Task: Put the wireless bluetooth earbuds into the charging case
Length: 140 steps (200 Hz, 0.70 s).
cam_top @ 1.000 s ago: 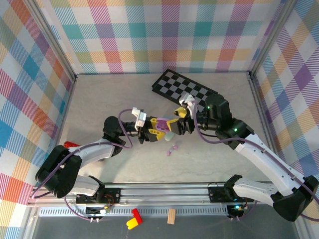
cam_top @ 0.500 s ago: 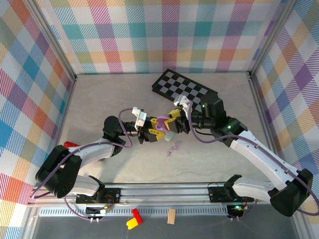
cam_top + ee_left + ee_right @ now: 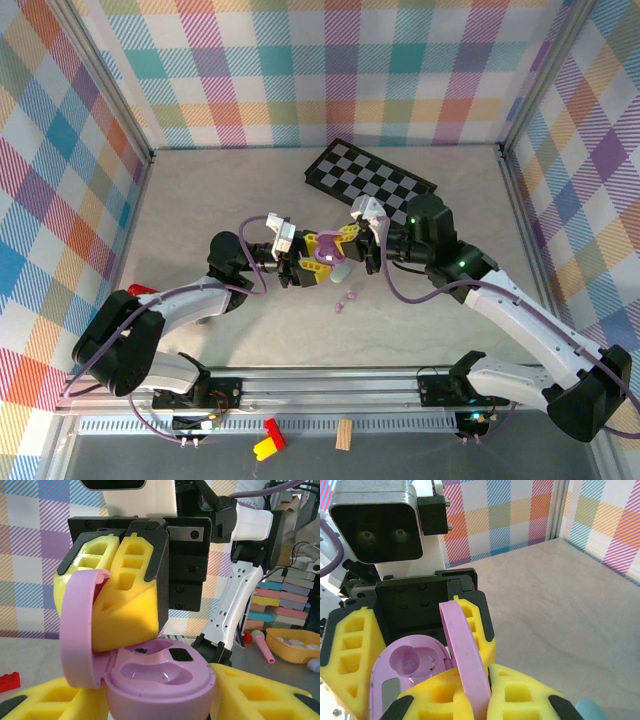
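Note:
A purple charging case point(image 3: 322, 256) hangs above the table's middle, its body point(image 3: 160, 680) sitting between the yellow fingers of my left gripper point(image 3: 310, 262). The lid point(image 3: 77, 630) stands up open and both wells are empty. My right gripper point(image 3: 485, 690) faces the left one and is shut on the lid point(image 3: 462, 645), pinching it edge-on. The left fingers point(image 3: 352, 645) flank the case body point(image 3: 410, 665). Two small purple earbuds point(image 3: 346, 299) lie on the table just in front of the grippers, untouched.
A pale blue case point(image 3: 341, 273) lies on the table under the grippers. A black-and-white checkerboard point(image 3: 370, 178) lies behind them. A red brick point(image 3: 140, 290) sits by the left arm. Plaid walls close in the back and both sides.
My right gripper has moved in toward the left one and shut on the case's lid. The left gripper has stayed in place with the case body.

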Available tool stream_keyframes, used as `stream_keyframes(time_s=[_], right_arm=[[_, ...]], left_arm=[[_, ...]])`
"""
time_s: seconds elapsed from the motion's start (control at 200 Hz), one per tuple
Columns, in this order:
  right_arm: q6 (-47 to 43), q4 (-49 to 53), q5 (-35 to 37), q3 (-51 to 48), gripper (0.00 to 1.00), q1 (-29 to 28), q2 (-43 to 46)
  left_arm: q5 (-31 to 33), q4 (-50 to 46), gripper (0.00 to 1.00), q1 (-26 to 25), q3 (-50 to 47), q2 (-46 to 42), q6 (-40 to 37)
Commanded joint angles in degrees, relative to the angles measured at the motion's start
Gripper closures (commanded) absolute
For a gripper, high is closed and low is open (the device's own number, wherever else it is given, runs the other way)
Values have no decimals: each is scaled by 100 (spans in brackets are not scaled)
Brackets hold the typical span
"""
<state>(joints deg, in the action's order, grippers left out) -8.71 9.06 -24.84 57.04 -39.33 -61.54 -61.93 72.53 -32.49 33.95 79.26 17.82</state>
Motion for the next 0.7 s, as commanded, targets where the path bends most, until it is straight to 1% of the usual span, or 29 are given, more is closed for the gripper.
stream_keyframes(time_s=[0.0, 0.09, 0.175, 0.21, 0.35, 0.415, 0.5, 0.575, 0.62, 0.695], right_arm=[[-305, -196, 317, -46, 100, -103, 84], [-349, -271, 441, -96, 100, -140, 107], [-359, -282, 490, -114, 100, -157, 116], [-364, -274, 499, -114, 100, -161, 116], [-368, -277, 490, -114, 100, -156, 112], [-360, -307, 480, -129, 100, -166, 125], [-351, -354, 479, -157, 100, -171, 157], [-351, -369, 472, -166, 100, -171, 199], [-351, -361, 456, -175, 100, -171, 212], [-342, -343, 440, -184, 100, -166, 213]], left_arm=[[-111, 327, 46, -3, 190, 95, 54], [-75, 331, 43, -3, 199, 147, 67], [-49, 331, 43, -3, 208, 189, 88], [-47, 329, 45, -3, 208, 194, 89], [-21, 329, 57, -3, 208, 195, 107], [-4, 327, 57, 5, 201, 196, 104], [23, 331, 52, 6, 183, 208, 106], [28, 330, 52, 6, 182, 208, 110], [30, 332, 54, 6, 190, 203, 126], [32, 332, 61, 9, 207, 213, 156]])
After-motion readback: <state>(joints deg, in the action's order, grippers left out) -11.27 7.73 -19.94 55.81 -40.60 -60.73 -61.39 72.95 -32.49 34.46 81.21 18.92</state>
